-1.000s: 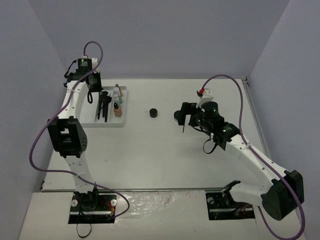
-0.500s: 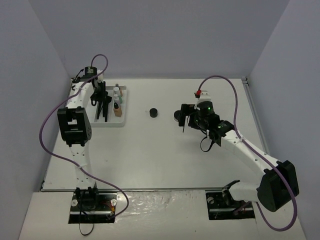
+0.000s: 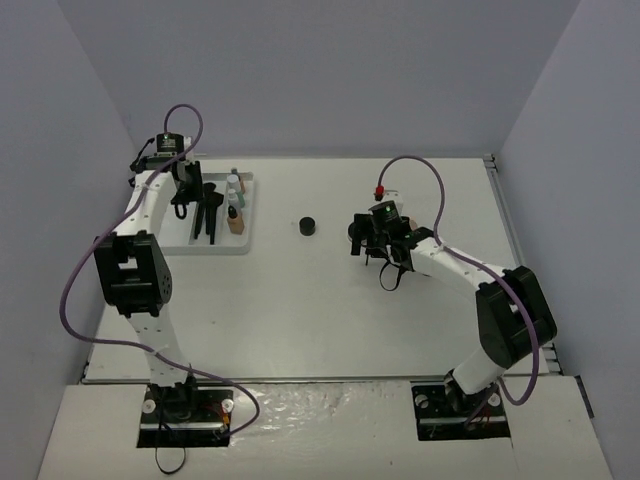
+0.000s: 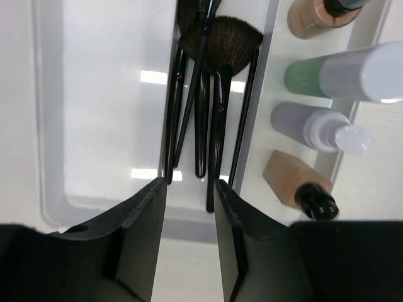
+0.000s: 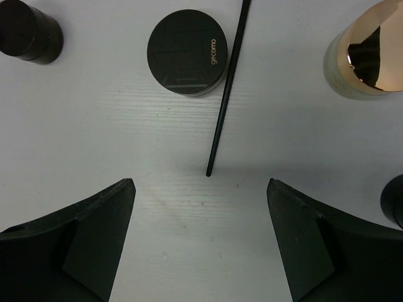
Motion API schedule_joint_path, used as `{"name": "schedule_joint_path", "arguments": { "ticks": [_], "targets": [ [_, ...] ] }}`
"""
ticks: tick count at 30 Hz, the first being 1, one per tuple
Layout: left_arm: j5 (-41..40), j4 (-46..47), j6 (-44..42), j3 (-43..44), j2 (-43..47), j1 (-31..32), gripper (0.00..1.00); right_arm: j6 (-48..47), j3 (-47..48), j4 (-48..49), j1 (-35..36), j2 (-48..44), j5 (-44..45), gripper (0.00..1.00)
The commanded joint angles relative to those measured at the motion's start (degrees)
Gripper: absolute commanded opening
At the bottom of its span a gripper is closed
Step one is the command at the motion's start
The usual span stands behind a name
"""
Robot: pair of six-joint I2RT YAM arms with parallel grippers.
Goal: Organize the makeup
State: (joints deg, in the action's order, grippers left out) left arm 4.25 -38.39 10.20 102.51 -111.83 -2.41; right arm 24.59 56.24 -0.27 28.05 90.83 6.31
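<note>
Change nearest you is at the right gripper (image 5: 200, 189). Over the last second its arm has drawn in toward the middle of the bench (image 3: 330, 320), and the head now sits low over the loose makeup. Its jaws are spread wide and hold nothing, though they have begun to narrow. The tip of a thin black pencil (image 5: 225, 94) points into the gap between them. A round black compact (image 5: 187, 52) lies just beside the pencil, a gold-capped jar (image 5: 365, 60) off to one side, and a small black jar (image 3: 308, 226) apart on the other. That reads as the start of a pick on the pencil.

Farthest out, the left gripper (image 4: 187, 189) hangs over the rim of the white tray (image 4: 101, 126). Its jaws were pressed together a second ago and now stand slightly apart with nothing between them. You had no brush in them before they opened. The black brushes (image 4: 211, 94) lie in the middle compartment, and the tan, green and lilac bottles (image 4: 312, 126) in the next. The left arm looks free for another piece.
</note>
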Motion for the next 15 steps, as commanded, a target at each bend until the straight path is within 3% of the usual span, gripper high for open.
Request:
{"name": "schedule_joint_path", "arguments": {
  "ticks": [1, 8, 15],
  "targets": [
    [-3.5, -0.2, 6.64, -2.65, 16.22, -0.49, 0.35, 3.12, 4.87, 0.73, -0.63, 5.85, 4.63, 0.77],
    [-1.53, -2.74, 7.82, -9.6, 30.87, -0.49, 0.55, 4.59, 7.39, 1.41, -0.63, 13.49, 7.14, 0.63],
    [1.39, -6.64, 8.4, -12.8, 38.62, -0.19, 0.76, 5.42, 7.97, 1.94, -0.85, 17.26, 9.36, 0.4]
  ]
}}
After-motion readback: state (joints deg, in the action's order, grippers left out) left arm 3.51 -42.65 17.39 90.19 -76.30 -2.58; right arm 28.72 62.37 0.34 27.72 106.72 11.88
